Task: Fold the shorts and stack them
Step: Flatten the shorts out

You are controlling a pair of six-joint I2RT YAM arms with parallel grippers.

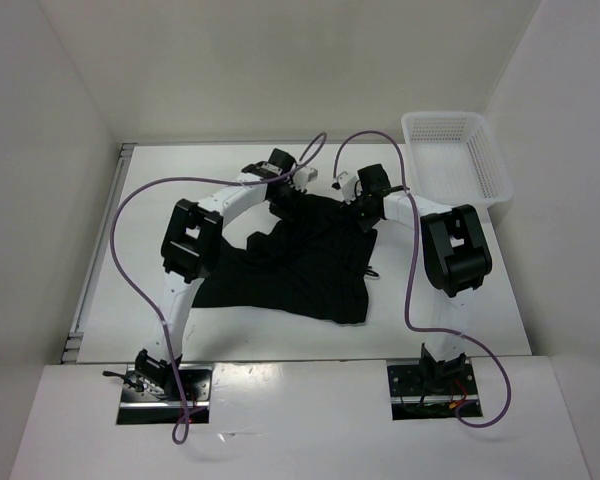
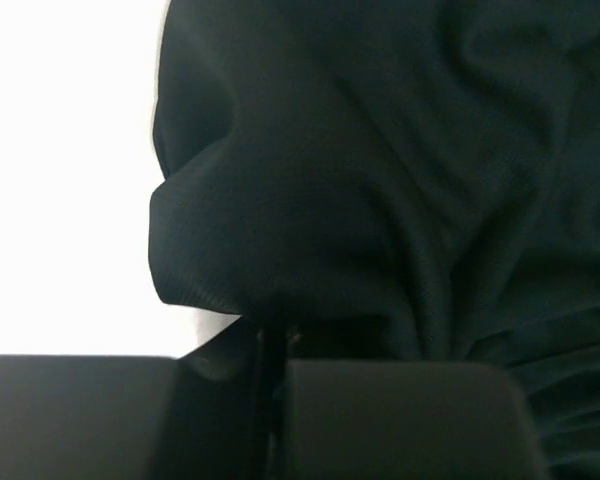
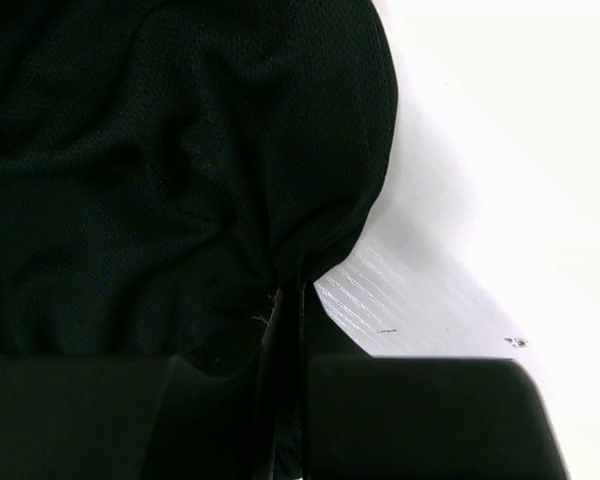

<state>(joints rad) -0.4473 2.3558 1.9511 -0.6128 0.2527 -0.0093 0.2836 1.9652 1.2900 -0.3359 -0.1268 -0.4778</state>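
The black shorts lie spread on the white table, with their far edge lifted and rumpled. My left gripper is shut on the far left corner of the shorts; in the left wrist view the fabric is pinched between the jaws of that gripper. My right gripper is shut on the far right corner; in the right wrist view the fabric runs into the closed jaws of that gripper. A small drawstring shows at the right edge.
A white mesh basket stands at the far right of the table, just beyond the right arm. Purple cables loop over both arms. White walls close in the table on the left, back and right.
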